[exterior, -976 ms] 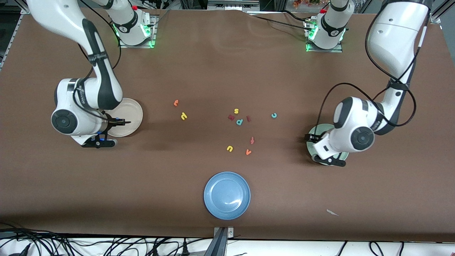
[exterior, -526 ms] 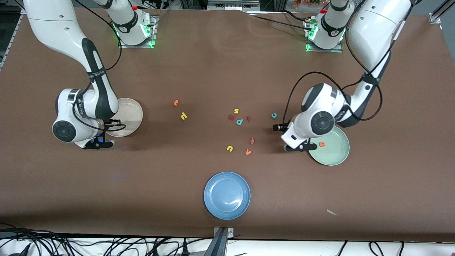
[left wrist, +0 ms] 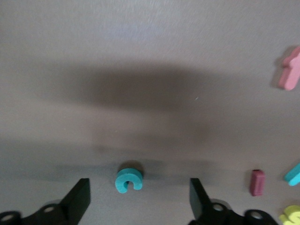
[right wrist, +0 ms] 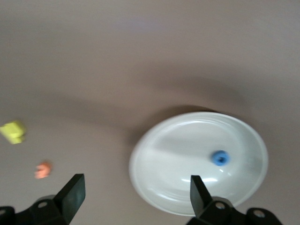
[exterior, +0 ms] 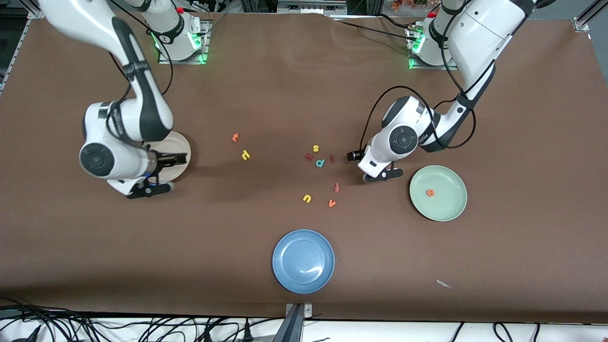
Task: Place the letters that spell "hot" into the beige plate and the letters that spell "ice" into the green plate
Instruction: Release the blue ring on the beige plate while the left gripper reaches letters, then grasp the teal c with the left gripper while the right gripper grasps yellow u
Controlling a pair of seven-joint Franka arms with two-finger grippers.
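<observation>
Over the beige plate (exterior: 183, 142) at the right arm's end, the right gripper (right wrist: 136, 199) hangs with fingers apart and empty, the blue o (right wrist: 220, 157) lying in the plate below; orange t (exterior: 235, 137) and yellow h (exterior: 245, 154) wait on the table toward the middle. Toward the left arm's end, the left gripper (left wrist: 139, 199) hovers spread wide over the teal c (left wrist: 128, 179), w/ the dark red i (left wrist: 257, 182) close by and 1 letter, the orange e (exterior: 430, 192), in the green plate (exterior: 453, 211). Good, imo: the c is about centered between the fingers, so it's well placed for a pinch.

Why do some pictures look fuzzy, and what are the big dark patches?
Left wrist view: the teal c looks sharp, but the table above it is smeared, with a broad dark shadow. Right wrist view: everything is soft, and the beige plate shows pale glare streaks. Front view: crisp, with a shine on the blue plate.
</observation>
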